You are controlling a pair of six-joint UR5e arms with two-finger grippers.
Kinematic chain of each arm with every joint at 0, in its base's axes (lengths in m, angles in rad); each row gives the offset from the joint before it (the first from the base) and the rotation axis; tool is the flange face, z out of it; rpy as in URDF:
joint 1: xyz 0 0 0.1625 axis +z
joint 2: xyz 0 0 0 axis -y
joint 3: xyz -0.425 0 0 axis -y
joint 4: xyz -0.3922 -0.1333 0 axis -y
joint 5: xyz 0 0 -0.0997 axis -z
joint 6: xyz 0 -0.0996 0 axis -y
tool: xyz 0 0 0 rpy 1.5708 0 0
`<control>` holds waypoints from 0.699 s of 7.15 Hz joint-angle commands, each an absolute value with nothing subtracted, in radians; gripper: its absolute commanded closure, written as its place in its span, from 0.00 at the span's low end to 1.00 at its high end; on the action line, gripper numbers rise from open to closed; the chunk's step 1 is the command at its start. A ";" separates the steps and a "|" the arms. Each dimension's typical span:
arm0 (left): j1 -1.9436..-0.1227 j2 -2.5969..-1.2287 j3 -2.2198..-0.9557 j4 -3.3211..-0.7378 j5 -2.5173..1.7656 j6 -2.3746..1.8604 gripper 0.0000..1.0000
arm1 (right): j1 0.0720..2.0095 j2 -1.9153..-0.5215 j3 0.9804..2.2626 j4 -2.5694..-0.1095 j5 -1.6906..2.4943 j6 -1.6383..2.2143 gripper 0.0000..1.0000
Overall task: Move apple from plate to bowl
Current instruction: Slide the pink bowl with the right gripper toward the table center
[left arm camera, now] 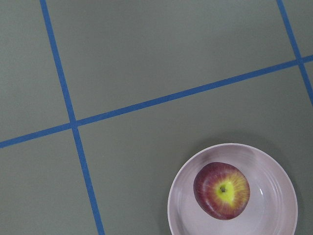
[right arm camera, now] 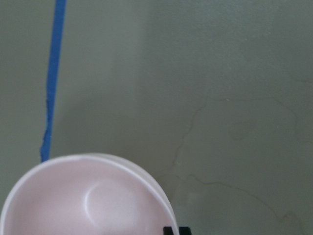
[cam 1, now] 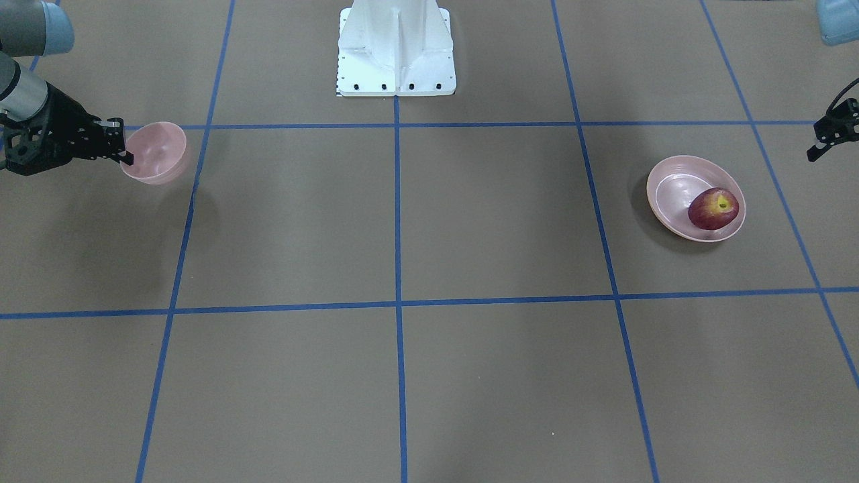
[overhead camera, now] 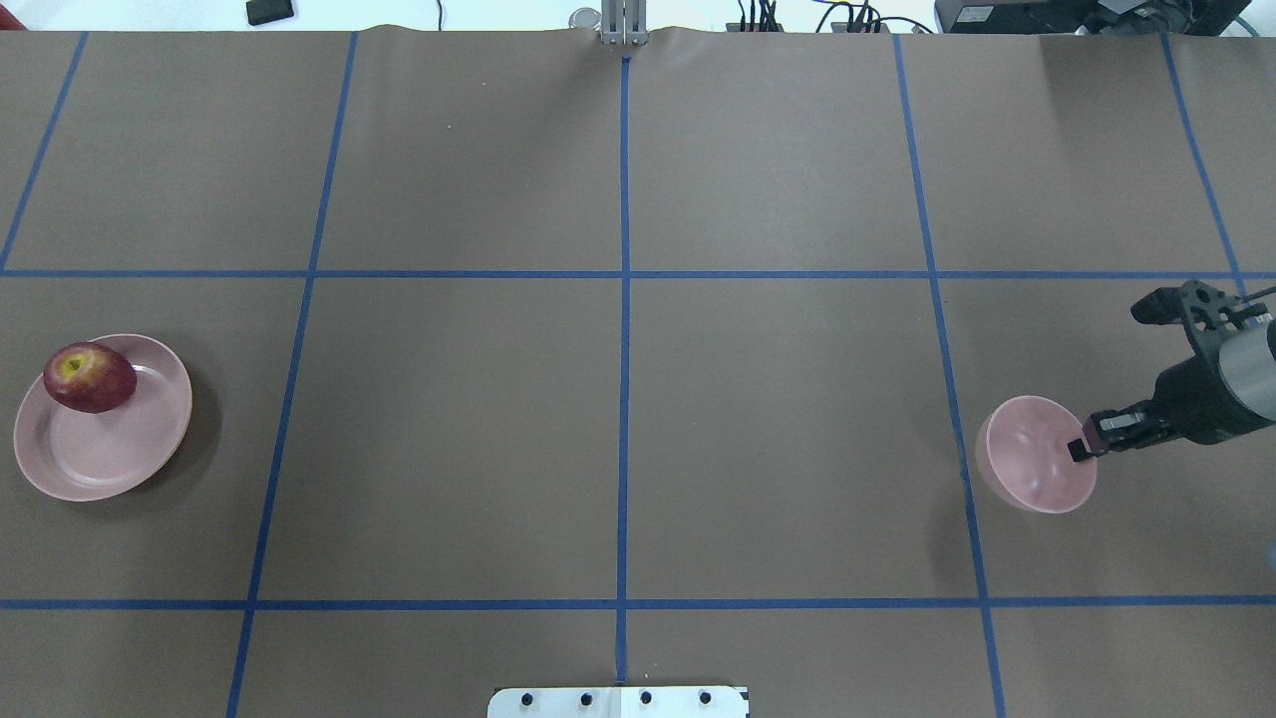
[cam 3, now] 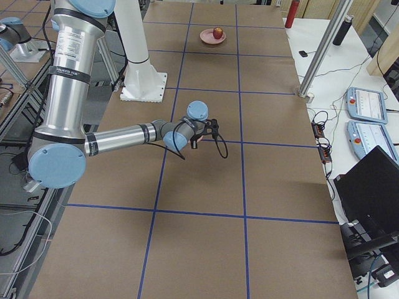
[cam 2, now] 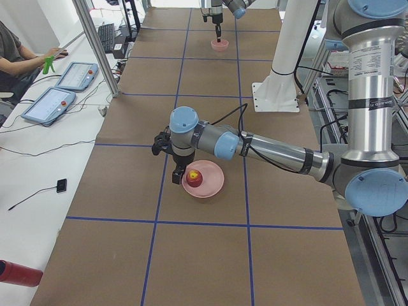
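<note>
a robotics lab: tape-gridded table (overhead camera: 778, 399), teach pendants (cam 3: 368, 104), aluminium posts (cam 2: 97, 48).

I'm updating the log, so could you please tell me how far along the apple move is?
Done: nothing yet; the apple lies on the plate. In hand: the right claw pinches the bowl by its rim, apparently lifted, far from the plate. Left: the left claw hangs by the plate, off the apple, which must be picked up and put in the bowl.

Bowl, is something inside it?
Nothing lies inside the bowl: only its bare pink bottom shows. The right tool pinches its rim, covering a tiny bit there. The apple sits on the plate.
</note>
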State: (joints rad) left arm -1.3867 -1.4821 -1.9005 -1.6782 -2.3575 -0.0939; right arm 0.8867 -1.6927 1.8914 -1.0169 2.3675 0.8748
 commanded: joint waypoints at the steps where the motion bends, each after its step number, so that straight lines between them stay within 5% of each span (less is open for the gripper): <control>1: -1.384 -1.485 -1.896 -1.678 -2.358 -0.094 0.02 | 0.907 -1.335 1.817 -1.313 2.340 0.920 1.00; 5: -1.382 -1.488 -1.899 -1.677 -2.355 -0.094 0.02 | 0.766 -0.812 1.360 -1.266 2.200 1.236 1.00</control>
State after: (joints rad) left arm -1.3836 -1.4858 -1.8984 -1.6779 -2.3559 -0.0929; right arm 0.8031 -0.9462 1.5115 -1.3311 2.2439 1.1479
